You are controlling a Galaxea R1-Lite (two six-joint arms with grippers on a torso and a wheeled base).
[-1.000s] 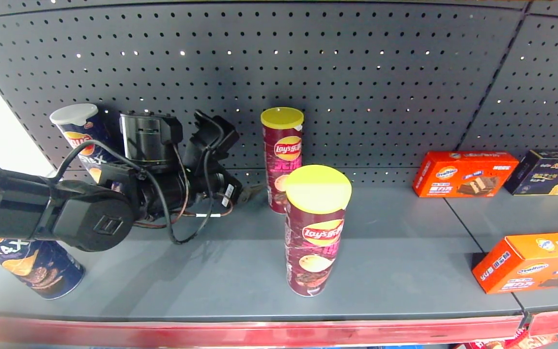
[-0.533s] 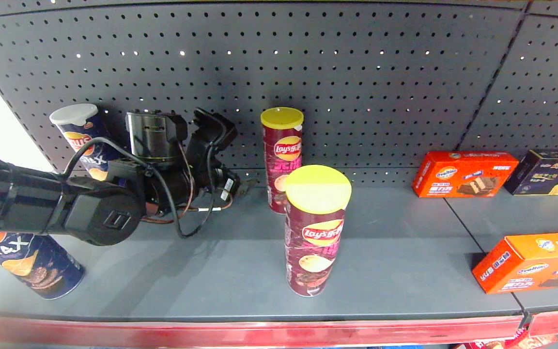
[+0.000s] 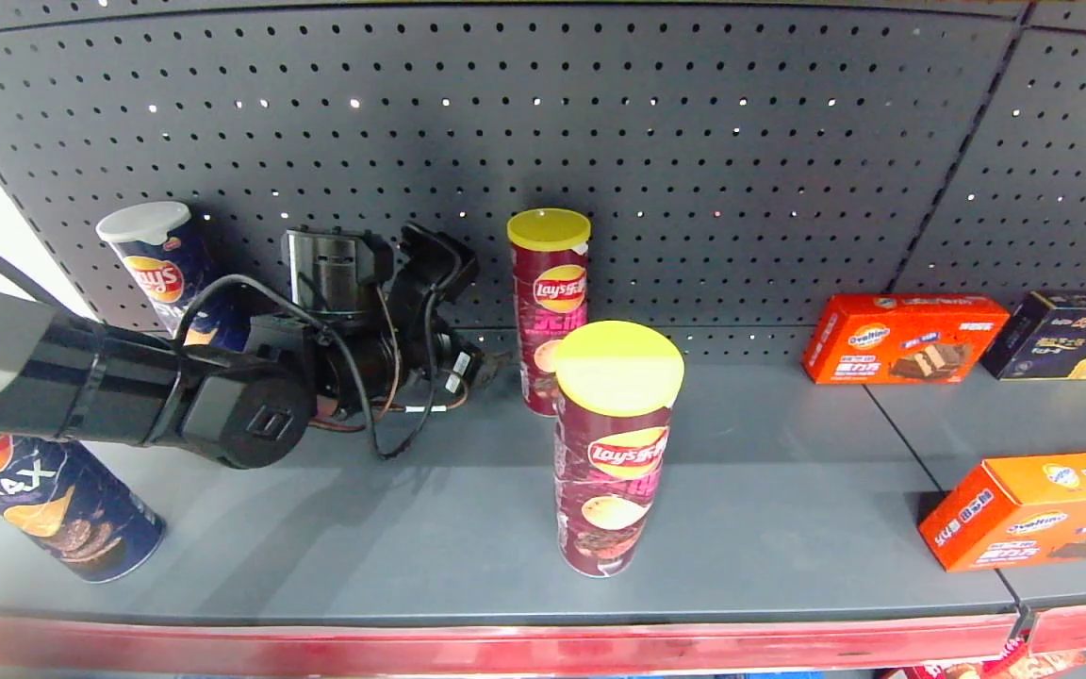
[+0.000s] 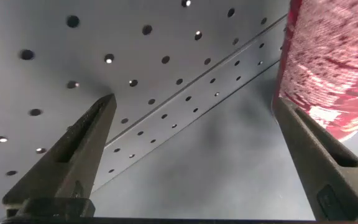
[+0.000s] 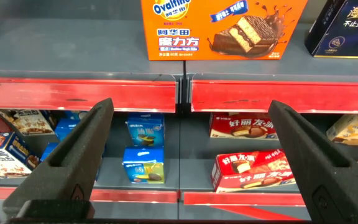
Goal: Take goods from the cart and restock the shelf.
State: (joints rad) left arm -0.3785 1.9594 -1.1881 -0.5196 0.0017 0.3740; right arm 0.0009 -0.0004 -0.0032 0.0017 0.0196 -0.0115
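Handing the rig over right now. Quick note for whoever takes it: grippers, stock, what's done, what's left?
Left gripper: open, empty, low over the shelf near the back wall, just left of the rear maroon can.
Right gripper: open, empty, facing the lower shelves.
Stock: rear maroon can and front maroon can upright mid-shelf; rear blue can and front blue can at the left end.
Done: both maroon cans are on the shelf.
Left: push the rear maroon can to the right with the open left gripper, pull the arm out, then probably fetch the next item.
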